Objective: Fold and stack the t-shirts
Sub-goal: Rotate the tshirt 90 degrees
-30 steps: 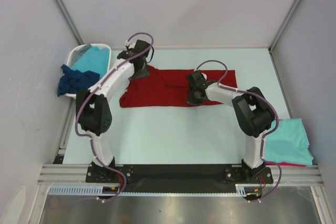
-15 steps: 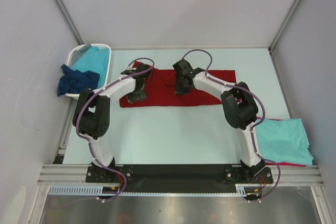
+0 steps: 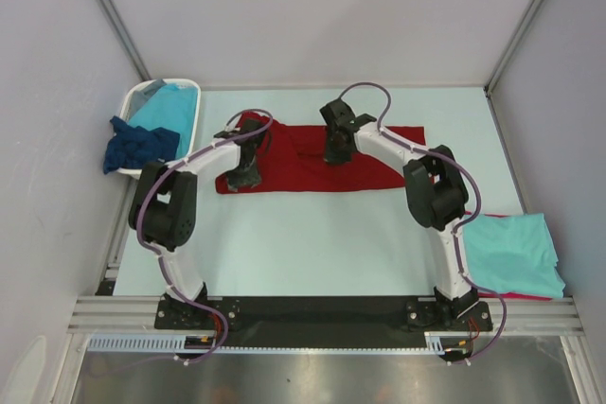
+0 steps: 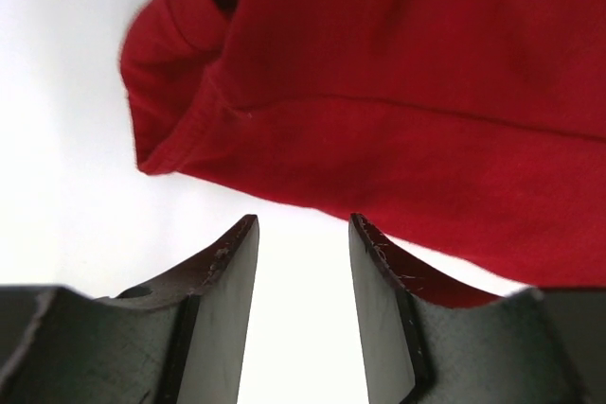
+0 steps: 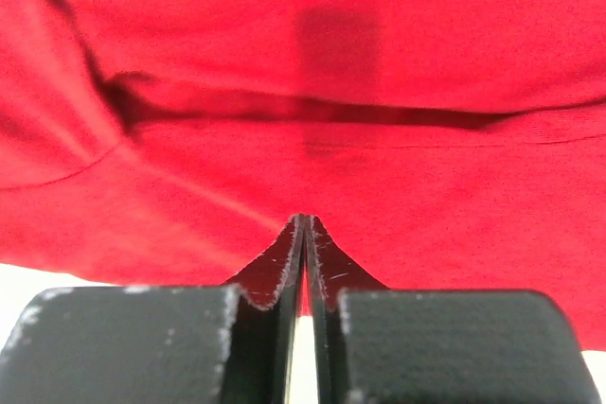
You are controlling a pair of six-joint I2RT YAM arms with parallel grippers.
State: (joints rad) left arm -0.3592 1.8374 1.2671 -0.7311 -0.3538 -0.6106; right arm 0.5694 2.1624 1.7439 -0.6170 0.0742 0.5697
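Counter: a pale, mint-tinted counter point(image 3: 312, 234), smooth and matte, running from the arm bases to the back wall.
Room: plain grey-white walls point(image 3: 331, 16) on three sides, with slim metal posts point(image 3: 102, 7) slanting up at the corners. A ribbed aluminium rail point(image 3: 322, 314) runs along the near edge.
Dark red shirt: the dark red shirt point(image 3: 294, 163) lies flat across the far middle of the counter as a long band. It is soft knit cloth with a stitched hem, its left end is rounded over, and a dark crease runs along it in the right wrist view.
Left pincer: the left pincer point(image 4: 303, 219) is spread, with nothing between its dark, scuffed, wedge-shaped fingers. It hangs at the shirt's left end, just off the hem, with counter showing in the gap.
Right pincer: the right pincer point(image 5: 301, 222) is pressed together at the tips, low over the middle of the shirt. No cloth is nipped.
Basket: a white plastic basket point(image 3: 133, 101) with rounded corners sits at the far left. A turquoise shirt point(image 3: 169, 106) is bunched inside it and a navy shirt point(image 3: 137, 144) is crumpled over its near rim.
Stack: at the near right, a folded turquoise shirt point(image 3: 516, 253) lies square on a second red shirt point(image 3: 521, 296), which shows only as a thin edge.
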